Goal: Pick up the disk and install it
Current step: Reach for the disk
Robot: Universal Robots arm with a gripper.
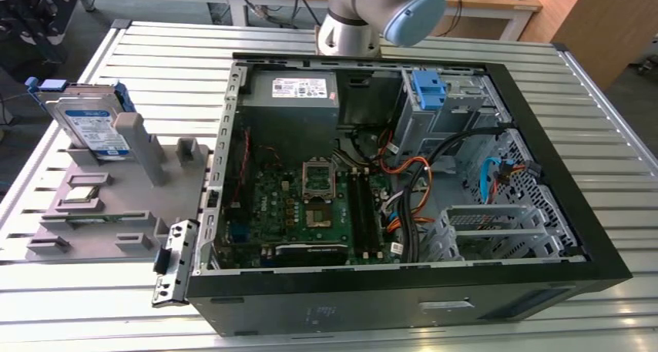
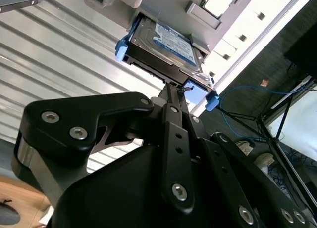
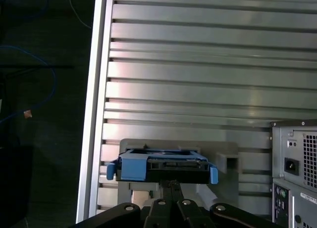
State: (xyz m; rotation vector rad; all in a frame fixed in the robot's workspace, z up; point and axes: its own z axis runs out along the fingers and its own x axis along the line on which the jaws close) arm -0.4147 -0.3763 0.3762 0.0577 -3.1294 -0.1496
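The disk point(image 1: 92, 129) stands on edge at the exterior view's far left, leaning slightly in a slot of a grey holder point(image 1: 113, 213), its white-and-blue label facing the camera and its blue carrier frame showing along the upper edge. Nothing touches it there. The holder rests on the slatted metal desk point(image 1: 154, 51), and a small square chip point(image 1: 82, 194) lies in a recess of it, just in front of the disk. Further right is an open black computer case point(image 1: 575, 213) lying on its side. Inside it, a green motherboard point(image 1: 298, 206) sits toward the case's left half with a grey power-supply box point(image 1: 303, 90) behind it, and a lone blue bracket point(image 1: 427, 90) stands in the drive bay further right. The robot arm point(image 1: 370, 13) rises behind the case. In both wrist views the gripper point(image 2: 171, 89) point(image 3: 171, 184) has its 2 fingers pressed together with nothing between them, and it points toward the narrow blue-framed edge of the disk point(image 2: 166, 42) point(image 3: 163, 166), which sits in the holder beyond the tips.
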